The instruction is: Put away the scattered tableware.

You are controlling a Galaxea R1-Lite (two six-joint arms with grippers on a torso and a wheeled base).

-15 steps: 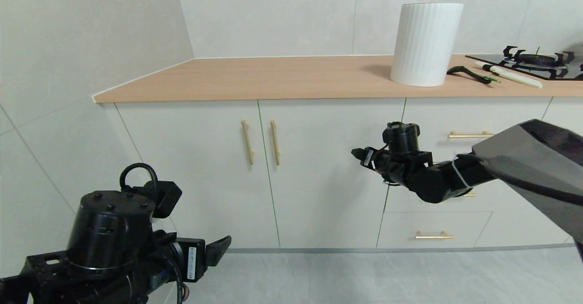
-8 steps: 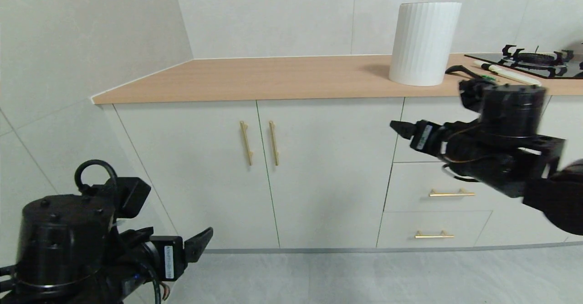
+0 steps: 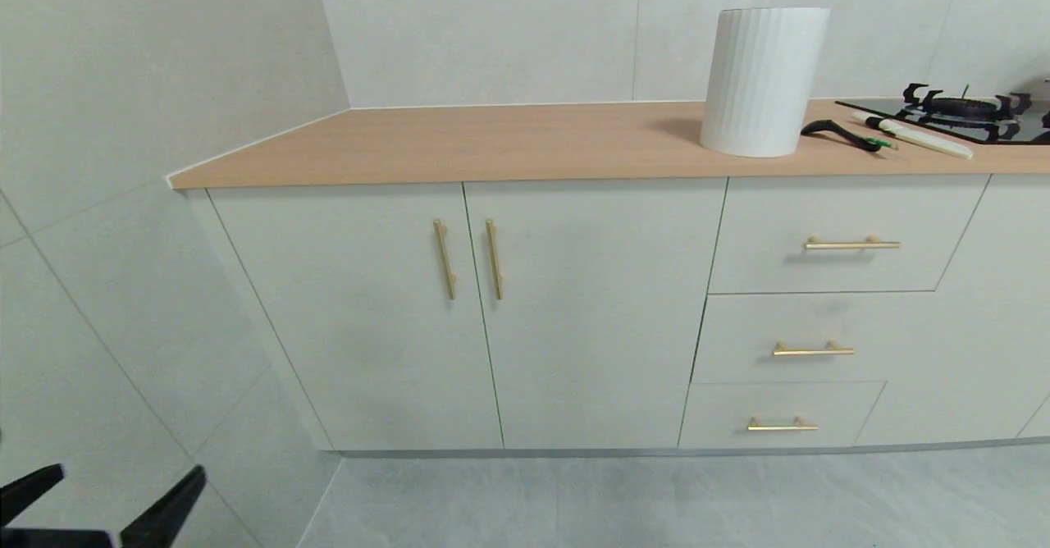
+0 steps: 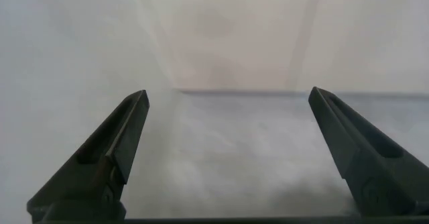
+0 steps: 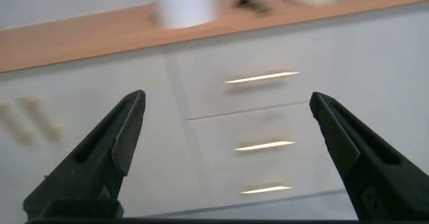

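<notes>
Kitchen colours
Desk (image 3: 492, 142) was tan wood-grain, ribbed container (image 3: 763, 80) white, cabinet fronts (image 3: 591, 310) pale grey, handles (image 3: 851, 244) gold, left gripper (image 3: 130, 472) and right gripper (image 5: 228, 95) black.

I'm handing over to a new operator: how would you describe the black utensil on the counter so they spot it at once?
Find the wooden countertop and the tall white ribbed container on it. Just to the container's right, before the gas hob, lies the black utensil. It is dark and curved, unlike the straight cream-coloured tool beside it.
</notes>
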